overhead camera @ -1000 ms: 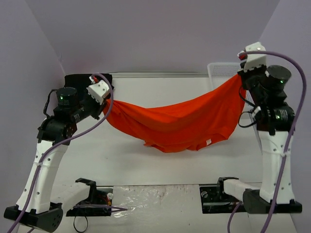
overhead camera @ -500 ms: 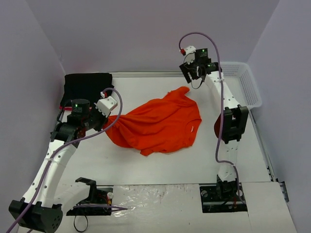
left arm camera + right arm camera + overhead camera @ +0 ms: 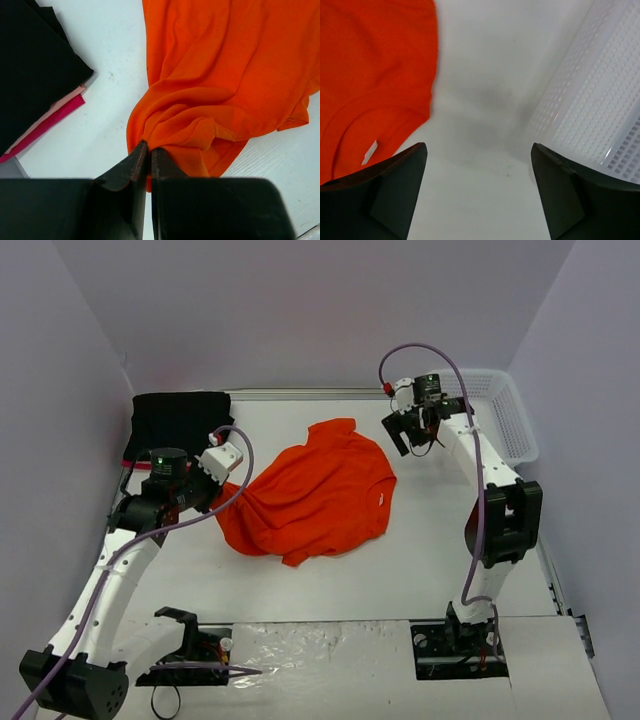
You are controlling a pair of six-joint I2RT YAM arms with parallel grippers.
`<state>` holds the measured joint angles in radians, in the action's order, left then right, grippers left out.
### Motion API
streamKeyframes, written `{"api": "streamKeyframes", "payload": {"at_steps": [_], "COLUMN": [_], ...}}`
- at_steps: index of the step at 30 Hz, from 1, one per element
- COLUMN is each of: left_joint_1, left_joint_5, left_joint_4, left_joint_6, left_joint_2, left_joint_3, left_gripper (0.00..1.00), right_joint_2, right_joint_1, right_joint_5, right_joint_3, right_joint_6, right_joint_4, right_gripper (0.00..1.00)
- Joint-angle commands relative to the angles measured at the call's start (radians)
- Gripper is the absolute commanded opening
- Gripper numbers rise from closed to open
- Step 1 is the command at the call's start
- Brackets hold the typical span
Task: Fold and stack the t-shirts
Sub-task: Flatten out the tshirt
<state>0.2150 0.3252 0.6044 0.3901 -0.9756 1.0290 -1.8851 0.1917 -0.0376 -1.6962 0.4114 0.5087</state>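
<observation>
An orange t-shirt [image 3: 315, 495] lies crumpled on the white table, its collar end toward the right. My left gripper [image 3: 232, 480] is shut on a bunched corner of the orange t-shirt [image 3: 200, 95] at its left edge; the left wrist view shows the black fingers [image 3: 135, 165] pinching the fabric. My right gripper [image 3: 418, 428] hovers open, back right of the shirt, with nothing between its fingers [image 3: 385, 180]. In the right wrist view the orange t-shirt [image 3: 370, 75] shows at the left. A folded black t-shirt [image 3: 180, 420] rests on a pink one [image 3: 47, 122] at the back left.
A white perforated basket [image 3: 500, 410] stands at the back right, close beside my right gripper and seen as a white mesh wall [image 3: 592, 100] in the right wrist view. Purple-grey walls enclose the table on three sides.
The shirt hung stretched between both grippers a second ago. My right gripper has let it go and opened, and the shirt has dropped onto the table while the left keeps its hold.
</observation>
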Motion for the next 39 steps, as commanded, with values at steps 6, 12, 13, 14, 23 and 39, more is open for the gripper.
{"api": "streamKeyframes", "payload": {"at_steps": [6, 12, 13, 14, 23, 39], "left_joint_1": [0.001, 0.001, 0.001, 0.001, 0.004, 0.000], "left_joint_5": [0.055, 0.151, 0.173, 0.193, 0.452, 0.302], "left_joint_4": [-0.048, 0.037, 0.058, 0.105, 0.405, 0.270], "left_joint_6": [0.001, 0.065, 0.100, 0.121, 0.392, 0.178], "left_joint_2": [0.000, 0.035, 0.044, 0.046, 0.040, 0.032], "left_joint_3": [-0.015, -0.026, -0.026, -0.026, -0.038, -0.009], "left_gripper": [0.02, 0.02, 0.03, 0.02, 0.03, 0.67], "right_joint_2": [0.108, -0.095, -0.123, -0.147, -0.383, -0.571], "right_joint_1": [0.008, 0.008, 0.009, 0.009, 0.008, -0.006], "right_joint_5": [-0.160, -0.263, -0.272, -0.281, -0.427, -0.400], "right_joint_3": [0.176, 0.008, -0.018, -0.045, -0.289, -0.476], "right_joint_6": [-0.002, -0.023, -0.031, -0.039, -0.072, -0.089], "right_joint_4": [-0.001, 0.002, 0.002, 0.004, 0.048, 0.050], "right_gripper": [0.73, 0.72, 0.72, 0.71, 0.69, 0.70]}}
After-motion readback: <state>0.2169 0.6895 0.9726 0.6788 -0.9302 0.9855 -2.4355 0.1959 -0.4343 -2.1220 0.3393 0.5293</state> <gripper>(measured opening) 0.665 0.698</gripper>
